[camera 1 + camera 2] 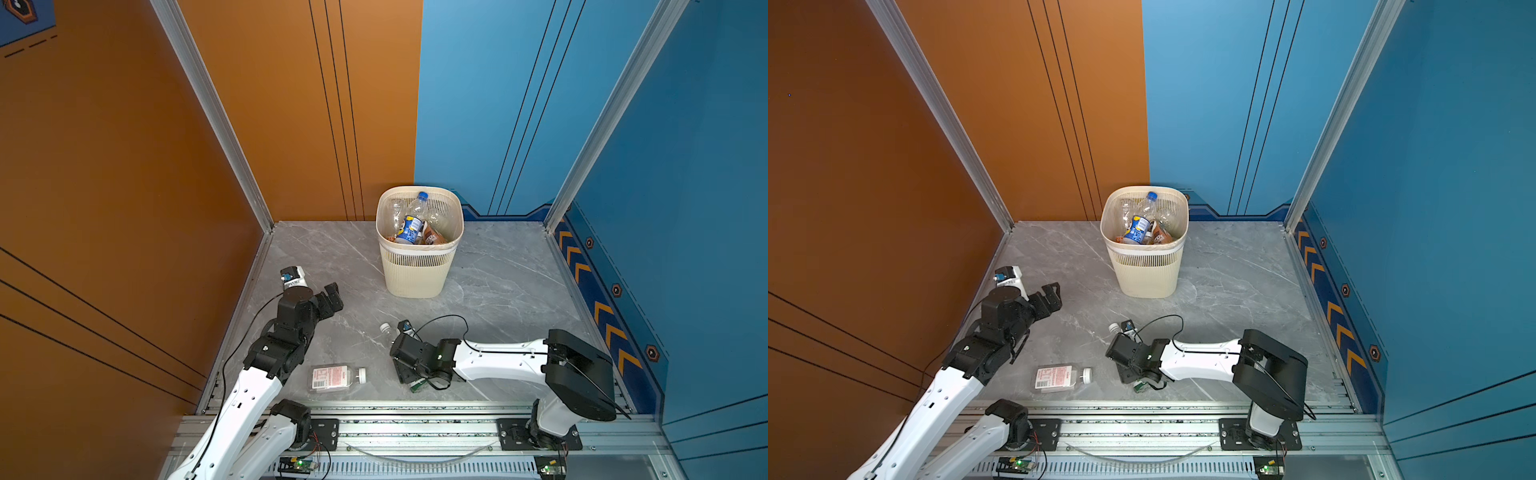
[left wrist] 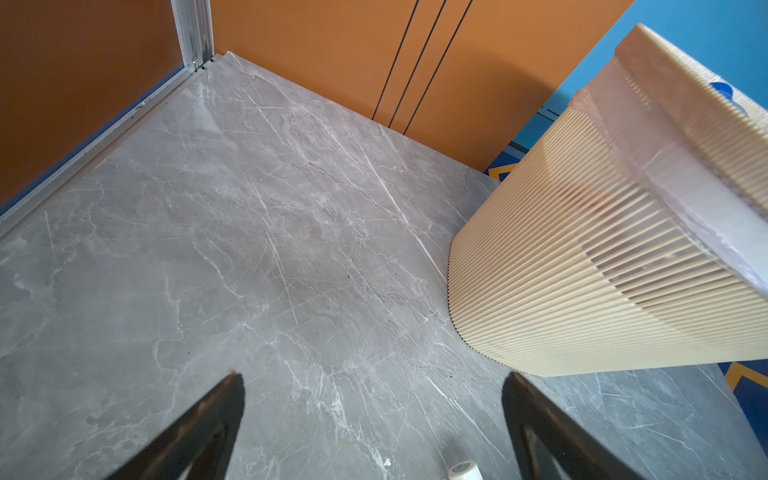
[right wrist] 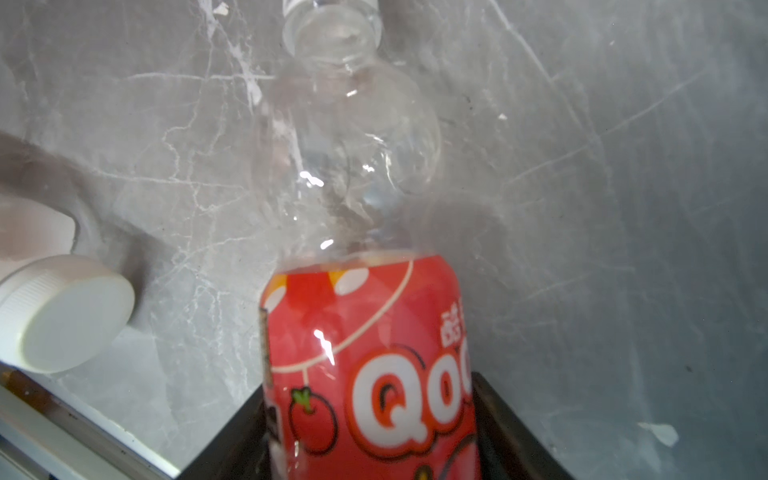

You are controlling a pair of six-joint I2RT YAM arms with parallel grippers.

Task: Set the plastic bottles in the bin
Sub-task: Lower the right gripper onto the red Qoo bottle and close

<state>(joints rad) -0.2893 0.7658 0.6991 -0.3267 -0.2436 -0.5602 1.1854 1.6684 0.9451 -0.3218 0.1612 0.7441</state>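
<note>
A clear bottle with a red label [image 3: 374,365] lies on the grey table, its white cap [image 1: 385,328] pointing away from the right arm. My right gripper [image 3: 370,395] [image 1: 404,332] is closing on it, both jaws at the label's sides. Nearer the front lies a flat bottle with a red-and-white label [image 1: 330,377] [image 1: 1054,378], its white cap [image 3: 62,316] showing in the right wrist view. My left gripper [image 1: 330,297] [image 2: 374,386] hovers open and empty left of the bin [image 1: 419,270] [image 1: 1146,274] [image 2: 582,270]. The bin holds several bottles, among them a blue-labelled one [image 1: 409,228].
An orange wall [image 1: 124,187] closes the left side and a blue wall [image 1: 685,208] the right. An aluminium rail [image 1: 415,424] carrying both arm bases runs along the front edge. A black cable [image 1: 449,322] loops above the right wrist.
</note>
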